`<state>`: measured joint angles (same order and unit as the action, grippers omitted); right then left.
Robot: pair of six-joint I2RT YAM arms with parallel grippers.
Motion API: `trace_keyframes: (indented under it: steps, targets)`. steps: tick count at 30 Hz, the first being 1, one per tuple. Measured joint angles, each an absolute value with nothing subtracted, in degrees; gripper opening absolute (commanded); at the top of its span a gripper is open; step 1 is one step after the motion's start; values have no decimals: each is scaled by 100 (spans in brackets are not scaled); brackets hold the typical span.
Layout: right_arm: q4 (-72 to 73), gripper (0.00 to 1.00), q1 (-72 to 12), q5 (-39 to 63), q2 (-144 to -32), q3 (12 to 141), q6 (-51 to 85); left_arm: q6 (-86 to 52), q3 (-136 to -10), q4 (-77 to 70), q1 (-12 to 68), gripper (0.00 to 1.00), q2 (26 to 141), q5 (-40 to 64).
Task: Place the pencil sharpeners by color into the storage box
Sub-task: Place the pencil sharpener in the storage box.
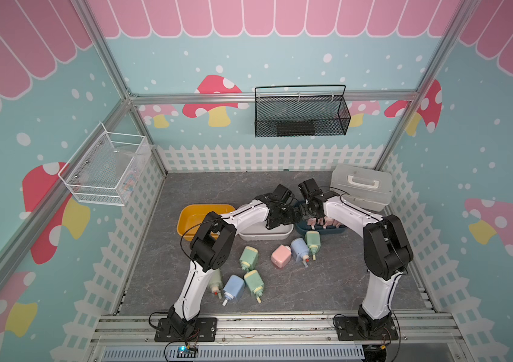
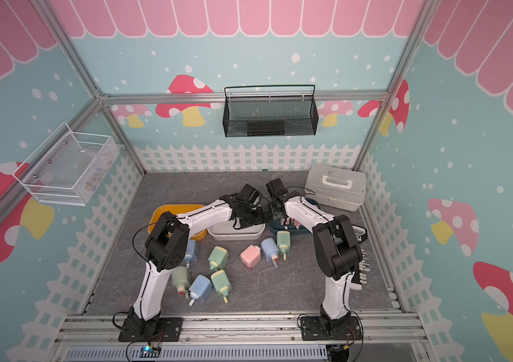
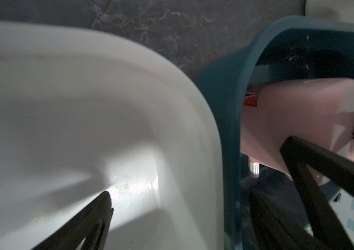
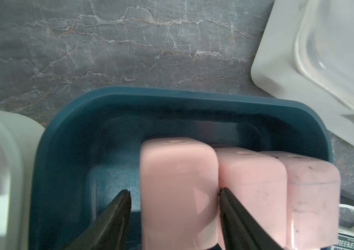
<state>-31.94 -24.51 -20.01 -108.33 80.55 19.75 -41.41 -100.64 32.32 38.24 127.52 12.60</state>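
Right gripper [image 4: 174, 191], jaws apart, straddles a pastel pink plastic pencil sharpener [image 4: 178, 171], lower centre, in the teal plastic bin [image 4: 171, 93] apparently collecting pinks; left gripper [image 3: 179, 191] gapes empty.

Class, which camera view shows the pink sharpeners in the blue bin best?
Right wrist: three pink sharpeners sit side by side in the blue bin. Left wrist shows them partly, blurred; both top views show only slivers under the arms.

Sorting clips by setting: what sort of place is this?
Likely a staged robot test cell, not a real room: an aluminium frame edges printed mushroom wall panels, and the left arm and right arm are bolted to a rail before a marble-pattern tabletop.
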Motion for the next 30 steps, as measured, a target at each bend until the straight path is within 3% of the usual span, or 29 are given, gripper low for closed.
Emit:
trace_keyframes:
  steps: [13, 30]
  targets:
    - [-3267, 54, -2486, -2108, -10833, 8055, 1999, -4139, -10040, 3232, 3824, 99, 12752, 1225]
    - [-3844, 60, -2523, -2112, -10833, 8285, 2202, -4136, -10020, 3232, 3824, 99, 12752, 1219]
